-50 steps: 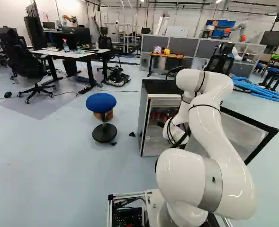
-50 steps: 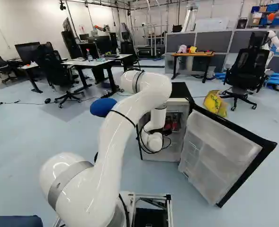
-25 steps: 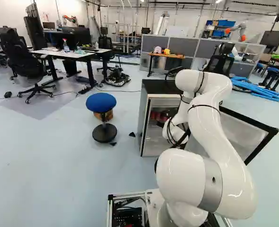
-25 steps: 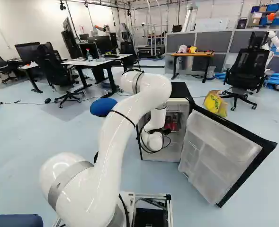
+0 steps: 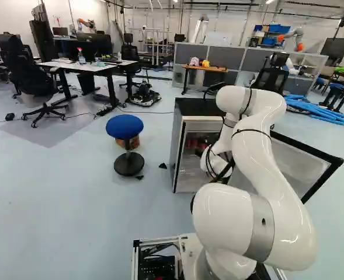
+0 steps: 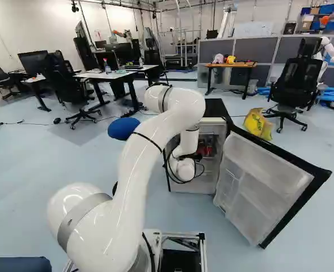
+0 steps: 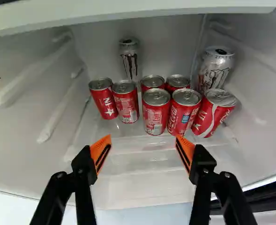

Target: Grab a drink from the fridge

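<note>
"Two orange pads [image 7: 100, 152] face each other. How does the gripper [image 6: 196, 156] stand?"

"Spread wide. In the wrist view, seven red cans [image 7: 155, 112] stand ahead of the gripper [image 7: 144, 140], inside the fridge [image 6: 208, 119]."

"Anything in the way of those?"

"The front ones partly cover two red cans in the middle. One silver can [image 7: 130, 61] stands behind the row, and another silver can [image 7: 215, 68] is just behind the end red one. Outside, the door [image 6: 269, 175] hangs open, filling the right of the right base view. A blue stool [image 5: 125, 126] stands left of the fridge in the left base view; a yellow bag [image 6: 258, 123] lies beyond the door."

"And the arm [image 6: 158, 133]?"

"It climbs from the joint at the foot, bends over at the top and drops its wrist to the fridge opening. Black cables [image 6: 181, 180] loop round the wrist."

"What's it all made of?"

"Glossy white, rounded casings on the arm; smooth metal cylinders with ring-pull lids for the cans. The shelf [image 7: 142, 146] beneath them looks clear and shiny, and the door's pale lining has moulded compartments."
</note>
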